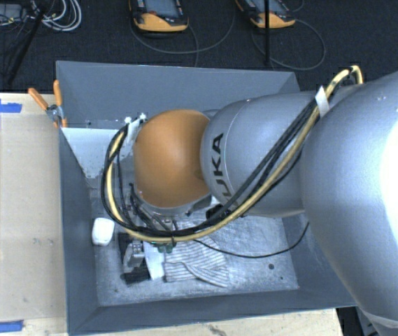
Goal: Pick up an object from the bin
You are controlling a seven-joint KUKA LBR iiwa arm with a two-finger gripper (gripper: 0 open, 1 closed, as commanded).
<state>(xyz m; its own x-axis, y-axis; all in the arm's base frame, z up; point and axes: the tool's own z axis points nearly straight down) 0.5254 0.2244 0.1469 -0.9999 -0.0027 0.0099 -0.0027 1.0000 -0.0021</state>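
Note:
My gripper (134, 259) is low in the bin's front left part, under the arm's orange dome. Its black tip reaches down to the floor beside the left edge of a grey-and-white striped cloth (200, 266). A small white piece (155, 263) lies right against the gripper, between it and the cloth. Just to the gripper's upper left, apart from it, sits a small white rounded block (102, 231). I see nothing held.
The arm and its orange dome cover the middle of the bin and hide what lies beneath. The bin's bare, scuffed grey floor shows to the right. The bin's left and front walls stand close to the gripper.

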